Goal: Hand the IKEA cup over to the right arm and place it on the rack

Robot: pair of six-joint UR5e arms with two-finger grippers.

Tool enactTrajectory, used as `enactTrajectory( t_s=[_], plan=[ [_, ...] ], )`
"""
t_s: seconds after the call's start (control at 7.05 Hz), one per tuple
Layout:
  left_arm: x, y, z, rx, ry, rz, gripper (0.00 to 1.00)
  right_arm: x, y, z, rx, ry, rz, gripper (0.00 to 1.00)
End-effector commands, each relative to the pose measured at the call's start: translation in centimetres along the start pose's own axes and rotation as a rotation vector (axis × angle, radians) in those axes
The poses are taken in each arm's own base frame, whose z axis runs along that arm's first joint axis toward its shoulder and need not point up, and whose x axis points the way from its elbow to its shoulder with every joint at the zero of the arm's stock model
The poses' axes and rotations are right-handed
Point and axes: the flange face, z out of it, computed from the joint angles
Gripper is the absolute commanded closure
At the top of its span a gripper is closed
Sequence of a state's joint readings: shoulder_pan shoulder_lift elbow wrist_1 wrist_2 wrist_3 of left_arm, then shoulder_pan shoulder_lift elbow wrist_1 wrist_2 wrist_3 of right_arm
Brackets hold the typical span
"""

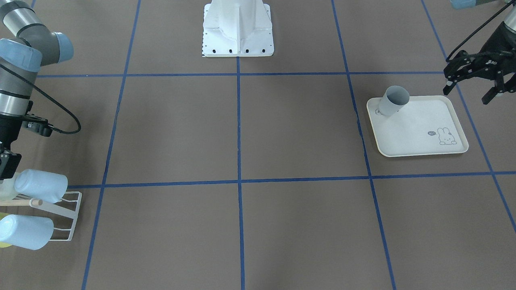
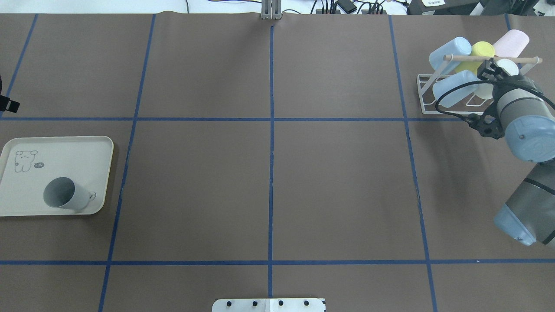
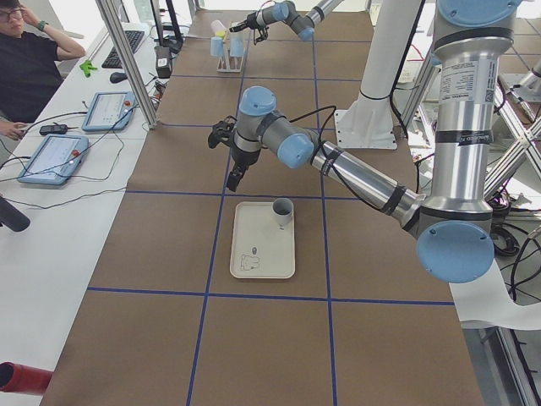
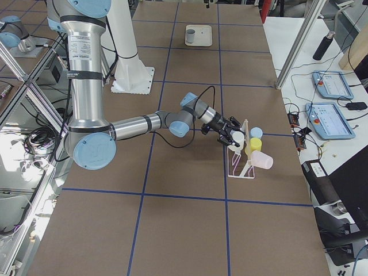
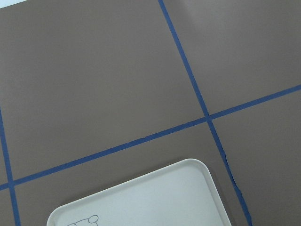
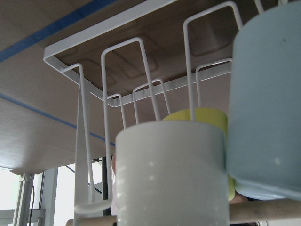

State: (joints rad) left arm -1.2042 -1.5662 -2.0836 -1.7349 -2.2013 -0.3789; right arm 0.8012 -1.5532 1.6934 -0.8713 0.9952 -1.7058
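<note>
Exterior front-facing: cup (image 1: pixel 393 101) stands on tray (image 1: pixel 419 133), left hand (image 1: pixel 467 92) spread nearby.

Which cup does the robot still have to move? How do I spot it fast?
On the big brown table with blue tape lines, find the cream tray with a bunny drawing at one end. One cup stands on it, open side up. It is gray and all alone, while the other cups sit tipped on the white rack at the far end.
</note>
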Motion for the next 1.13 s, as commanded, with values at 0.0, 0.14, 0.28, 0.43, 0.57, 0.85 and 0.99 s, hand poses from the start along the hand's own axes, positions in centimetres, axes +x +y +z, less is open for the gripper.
enactTrajectory(
  t_s=[0.0,0.14,0.28,0.43,0.57,0.85,0.99],
  plan=[
    [-0.01,0.0,0.02,0.0,0.0,0.0,0.0,0.03,-0.07,0.01,-0.004,0.0,-0.001,0.37],
    [-0.01,0.0,0.02,0.0,0.0,0.0,0.0,0.08,-0.16,-0.04,-0.008,0.0,-0.003,0.34],
    [-0.01,0.0,0.02,0.0,0.0,0.0,0.0,0.0,-0.38,0.06,-0.01,-0.003,-0.007,0.34],
    [-0.01,0.0,0.02,0.0,0.0,0.0,0.0,0.08,-0.55,-0.02,-0.013,-0.001,-0.01,0.32],
    [-0.06,0.01,0.08,-0.001,-0.001,-0.001,0.0,0.06,-0.78,0.0,-0.017,-0.003,-0.014,0.3],
    [0.03,-0.06,-0.01,0.001,0.0,0.001,0.0,0.04,-0.88,0.02,-0.018,-0.004,-0.016,0.25],
    [-0.02,-0.06,0.05,0.0,0.0,0.0,0.0,0.04,-0.85,0.02,-0.021,-0.004,-0.016,0.23]
  ],
)
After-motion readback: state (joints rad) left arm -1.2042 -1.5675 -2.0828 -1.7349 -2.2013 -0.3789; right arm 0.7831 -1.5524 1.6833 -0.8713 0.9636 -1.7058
